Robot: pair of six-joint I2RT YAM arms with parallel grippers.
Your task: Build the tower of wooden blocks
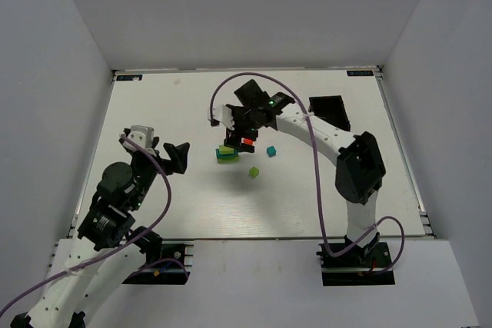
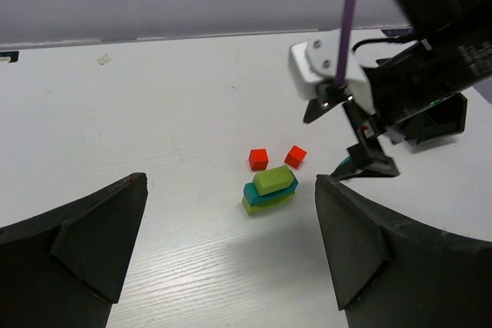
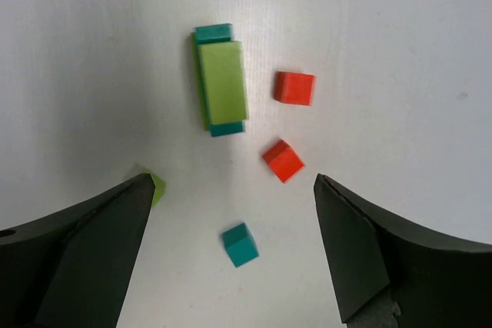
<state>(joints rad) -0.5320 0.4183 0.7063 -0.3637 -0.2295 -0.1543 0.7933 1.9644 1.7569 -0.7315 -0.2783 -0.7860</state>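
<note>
Table: white table, walled at 9, 12 and 3 o'clock as you saw it from above.
Tower: tower stood mid-table, three bars high: lime, teal, lime.
Left to do: two red cubes, teal cube and lime cube lay loose from 12 to 4 o'clock of it; you were perhaps halfway.
Right gripper: right gripper hung over the loose cubes, fingers spread, holding nothing.
Left gripper: left gripper sat at 9 o'clock of the tower, fingers spread, holding nothing.
Room: bin stood at 1 o'clock; you had open table toward 9 and 6.

A robot lab cell: white table boxed by plain grey walls.
</note>
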